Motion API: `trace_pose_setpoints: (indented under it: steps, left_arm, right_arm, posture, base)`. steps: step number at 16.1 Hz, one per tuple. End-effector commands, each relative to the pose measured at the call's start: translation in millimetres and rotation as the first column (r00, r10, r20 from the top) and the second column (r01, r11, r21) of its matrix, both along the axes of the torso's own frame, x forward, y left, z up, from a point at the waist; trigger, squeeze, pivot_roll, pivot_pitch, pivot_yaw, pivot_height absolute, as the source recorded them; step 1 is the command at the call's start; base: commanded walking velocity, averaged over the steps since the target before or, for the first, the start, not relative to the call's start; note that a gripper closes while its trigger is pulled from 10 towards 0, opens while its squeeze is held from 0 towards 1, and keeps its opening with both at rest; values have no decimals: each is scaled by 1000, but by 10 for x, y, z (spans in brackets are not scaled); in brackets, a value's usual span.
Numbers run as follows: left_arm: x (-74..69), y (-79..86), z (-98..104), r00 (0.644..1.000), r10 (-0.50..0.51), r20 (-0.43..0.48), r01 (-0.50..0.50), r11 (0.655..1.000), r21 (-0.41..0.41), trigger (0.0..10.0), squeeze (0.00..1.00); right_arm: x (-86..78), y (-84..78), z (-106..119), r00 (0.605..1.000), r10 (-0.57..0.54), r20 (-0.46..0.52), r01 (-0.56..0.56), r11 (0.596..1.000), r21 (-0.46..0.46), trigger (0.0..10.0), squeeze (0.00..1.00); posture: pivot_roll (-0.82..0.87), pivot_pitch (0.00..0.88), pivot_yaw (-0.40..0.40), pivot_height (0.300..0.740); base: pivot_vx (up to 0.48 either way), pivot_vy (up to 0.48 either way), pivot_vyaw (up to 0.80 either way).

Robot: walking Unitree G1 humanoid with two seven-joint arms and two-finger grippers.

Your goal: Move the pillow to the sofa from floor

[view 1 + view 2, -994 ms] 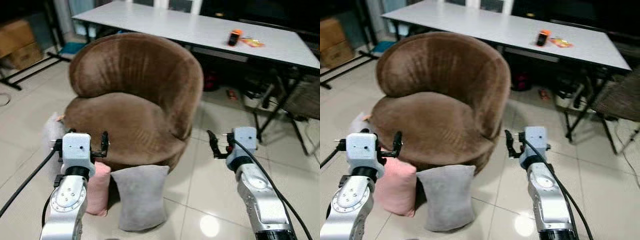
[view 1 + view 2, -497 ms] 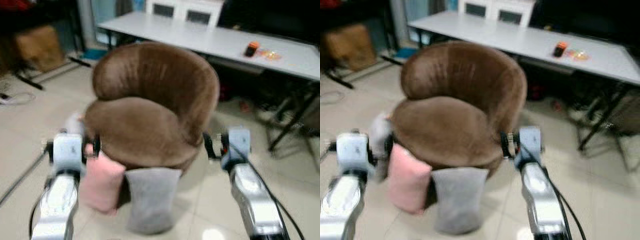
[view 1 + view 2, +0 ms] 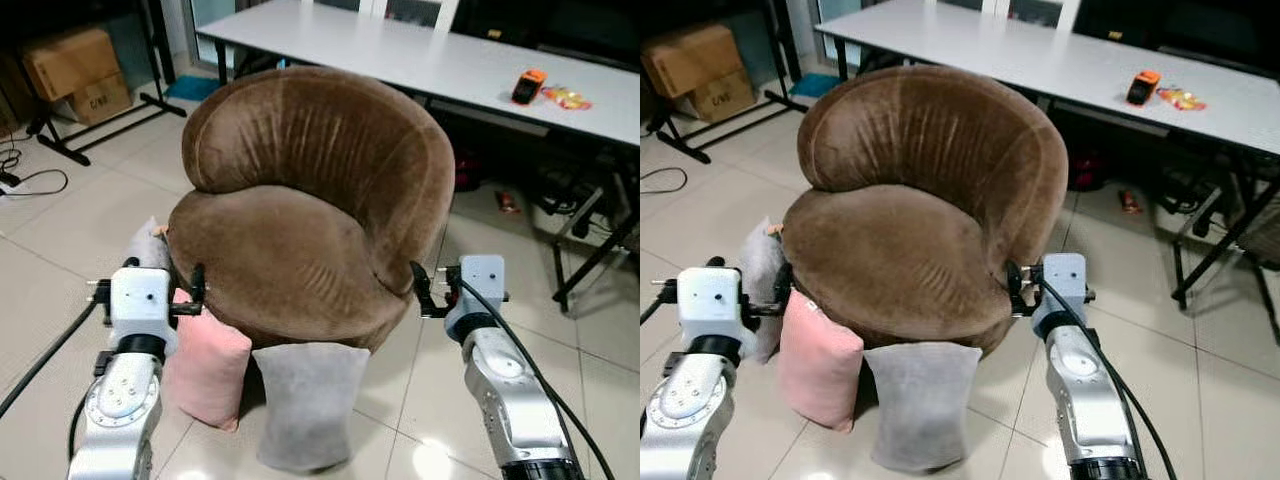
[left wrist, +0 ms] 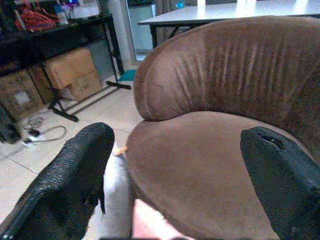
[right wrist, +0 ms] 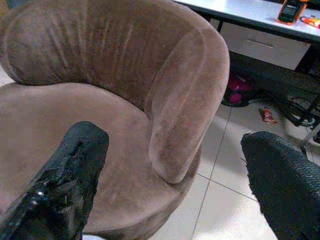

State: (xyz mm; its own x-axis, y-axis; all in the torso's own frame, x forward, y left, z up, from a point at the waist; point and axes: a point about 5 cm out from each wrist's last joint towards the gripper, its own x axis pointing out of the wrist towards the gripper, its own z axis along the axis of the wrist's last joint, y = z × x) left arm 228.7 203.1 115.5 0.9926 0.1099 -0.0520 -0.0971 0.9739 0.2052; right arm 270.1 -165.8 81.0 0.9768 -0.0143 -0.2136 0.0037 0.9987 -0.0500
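Note:
A pink pillow (image 3: 205, 370) and a grey pillow (image 3: 308, 405) stand on the tiled floor, leaning against the front of a round brown sofa chair (image 3: 300, 230). A pale fluffy pillow (image 3: 148, 248) lies at the chair's left side. My left gripper (image 3: 160, 278) is open, raised just above the pink pillow at the seat's left front edge; its wrist view looks over the seat (image 4: 200, 160). My right gripper (image 3: 438, 290) is open beside the seat's right edge, with the chair's armrest (image 5: 185, 100) ahead of it. Neither holds anything.
A long white table (image 3: 400, 50) stands behind the chair, with an orange object (image 3: 527, 86) on it. Cardboard boxes (image 3: 75, 70) and a black rack's feet (image 3: 90, 140) are at the far left. Black table legs and clutter (image 3: 590, 240) are on the right.
The camera has shifted and the blur has gone; the chair and pillows now sit further right in the picture. Both arms stay raised with open grippers; nothing has been taken hold of.

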Motion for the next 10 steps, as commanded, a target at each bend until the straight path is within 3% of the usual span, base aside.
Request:
trace_pose_setpoints:
  steps: [1,10]
  left_arm:
    - [0,-2,12,1000,-7,6,7,1000,7,10000,0]
    - [3,3,11,1000,-6,7,6,1000,9,10000,0]
  right_arm:
    - [1,-29,-18,1000,-10,-11,10,1000,-16,10000,0]
    - [38,34,3,999,42,3,-42,999,-20,10000,0]
  posture:
    - [78,0,-66,740]
    - [85,0,-68,740]
  base:
    - [337,0,0]
    - [337,0,50]
